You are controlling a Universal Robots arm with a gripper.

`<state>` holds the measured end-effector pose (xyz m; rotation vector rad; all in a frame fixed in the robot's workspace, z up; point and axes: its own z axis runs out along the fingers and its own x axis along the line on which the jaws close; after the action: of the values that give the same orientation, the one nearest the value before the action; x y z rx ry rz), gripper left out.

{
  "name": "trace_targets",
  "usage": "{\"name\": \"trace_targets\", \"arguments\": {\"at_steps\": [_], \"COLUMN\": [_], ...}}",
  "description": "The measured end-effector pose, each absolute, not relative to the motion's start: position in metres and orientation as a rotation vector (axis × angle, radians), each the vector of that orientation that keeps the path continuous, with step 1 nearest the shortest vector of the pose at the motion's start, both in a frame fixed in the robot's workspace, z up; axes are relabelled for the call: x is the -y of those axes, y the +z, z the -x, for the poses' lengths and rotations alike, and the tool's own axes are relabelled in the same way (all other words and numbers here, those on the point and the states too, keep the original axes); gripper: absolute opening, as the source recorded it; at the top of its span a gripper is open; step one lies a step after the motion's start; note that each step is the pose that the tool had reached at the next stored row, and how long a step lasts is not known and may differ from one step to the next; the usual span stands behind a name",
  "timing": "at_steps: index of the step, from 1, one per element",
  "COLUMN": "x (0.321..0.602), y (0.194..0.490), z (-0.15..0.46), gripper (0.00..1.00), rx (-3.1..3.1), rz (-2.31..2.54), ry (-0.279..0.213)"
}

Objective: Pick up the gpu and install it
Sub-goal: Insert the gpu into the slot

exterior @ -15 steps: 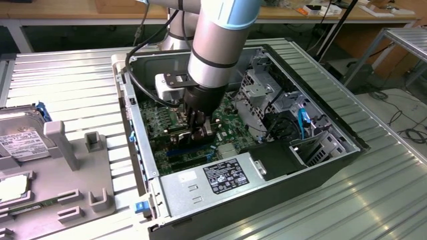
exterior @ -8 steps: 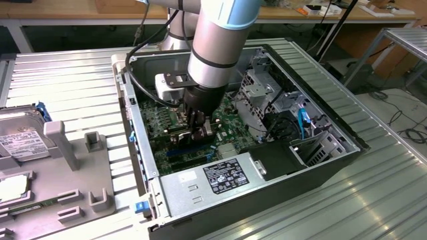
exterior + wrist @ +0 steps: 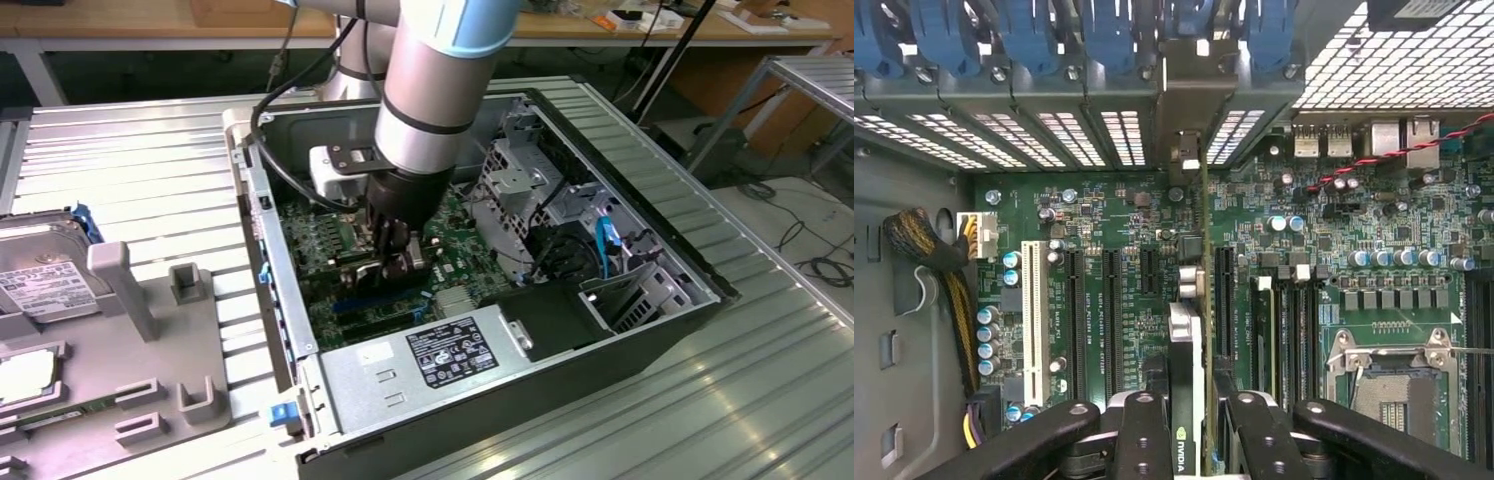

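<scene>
Ribbed metal tabletop, grey, with wooden benches behind it.

Item: open computer case, lying on its side on the tabletop, side panel off, green motherboard exposed inside. Power supply with a printed label at the case's near end in the exterior view; drive cage along its far wall.

Item: gripper, black, on a silver arm reaching down into the case. Fingers narrowed on the gpu, one pad on each flat face.

Item: gpu, held edge-on between the fingers, standing upright over the motherboard. Its silver bracket end sits against the case's rear slot openings, straight ahead of the fingertips. Whether the card's lower edge is seated in a slot cannot be told.

Item: expansion slots, black, running parallel to the card on either side of the fingers; one white slot further out beyond them.

Item: processor socket, with metal frame, well apart from the fingers on the side away from the white slot.

Item: grey parts fixture, outside the case at the exterior view's left, with a silver hard drive standing at its edge.
</scene>
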<state>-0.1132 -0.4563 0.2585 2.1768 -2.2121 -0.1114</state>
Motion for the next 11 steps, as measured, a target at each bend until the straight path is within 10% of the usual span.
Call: {"name": "trace_targets", "arguments": {"at_steps": [11], "x": [0.4593], "y": [0.2616], "z": [0.1132], "gripper": [0.27], "rx": [2.208], "rz": [-2.182], "ry": [-0.112]}}
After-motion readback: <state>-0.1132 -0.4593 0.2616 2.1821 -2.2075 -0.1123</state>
